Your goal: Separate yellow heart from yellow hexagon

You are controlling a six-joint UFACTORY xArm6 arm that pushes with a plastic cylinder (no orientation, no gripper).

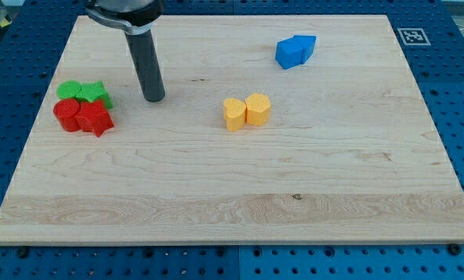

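Two reds sit lowest in view, at view's left: red block (pixel 65 113) and red star-ish block (pixel 96 120), touching each other

Yellow pair is found at nearly the same level, approx board centre. Yellow heart (pixel 233 114) is taken to be the left one (notch seen at its top edge), yellow hexagon (pixel 258 109) the right one; shapes are small, so ID is a judgement. Both are touching side by side, seam running roughly bottom-to-top of view, and pair's long axis lies left-right

My tip (pixel 153 99) is seen a bit higher, between the red/green cluster and the yellows, well apart from the yellows. Nothing is grasped or contacted: bare rod, no block touched. Rod leans up to view's top-left

Key relation: pair lies to view's right of my tip and slightly lower, heart on the near side, hexagon behind it. A straight push rightward would likely shove both together, so no separation is gained. Seam prob needs to be approached from above or below, or one block hit off-axis

Green round-ish block (pixel 70 90) and green star (pixel 96 93) are set just above the reds, touching them

Blue blocks (pixel 296 50) are farthest, view's top right, two pressed together, well clear of the move
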